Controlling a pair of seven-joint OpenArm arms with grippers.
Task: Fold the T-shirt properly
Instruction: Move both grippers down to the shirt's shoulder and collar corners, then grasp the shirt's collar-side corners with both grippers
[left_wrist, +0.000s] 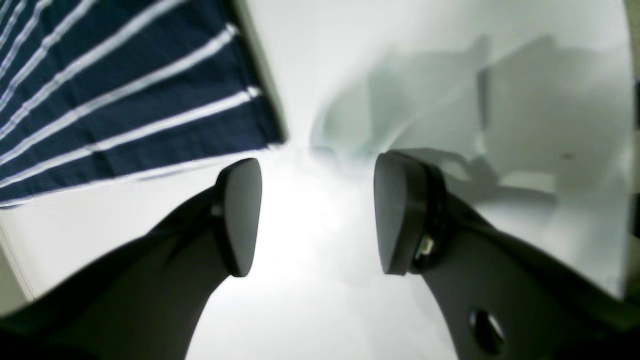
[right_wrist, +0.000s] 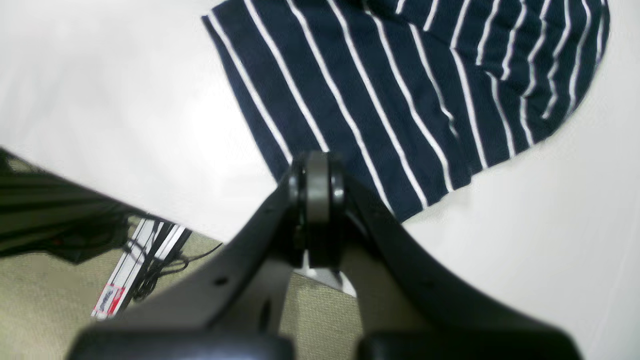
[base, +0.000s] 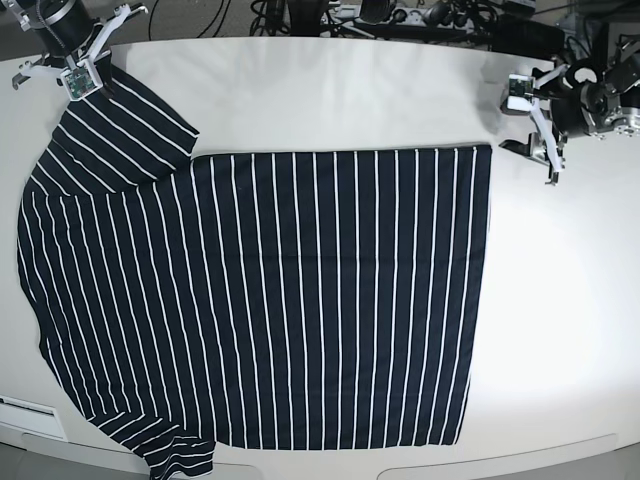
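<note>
- The T-shirt (base: 300, 290) lies spread flat on the white surface (base: 330, 90), filling most of its middle and left part; the hem edge runs down the right side, and one sleeve (base: 125, 125) reaches toward the far left corner.
- The left claw (left_wrist: 317, 215) hangs over bare surface at the far right, just beside the shirt's far right corner (base: 485, 150); its pads (left_wrist: 240, 215) stand wide apart with nothing between them.
- The right claw (right_wrist: 317, 200) sits at the far left, at the sleeve's end; its pads are pressed together, and I cannot tell whether any cloth is pinched.
- In the right wrist view a power strip (right_wrist: 142, 265) and cables lie on the floor below the surface edge.
</note>
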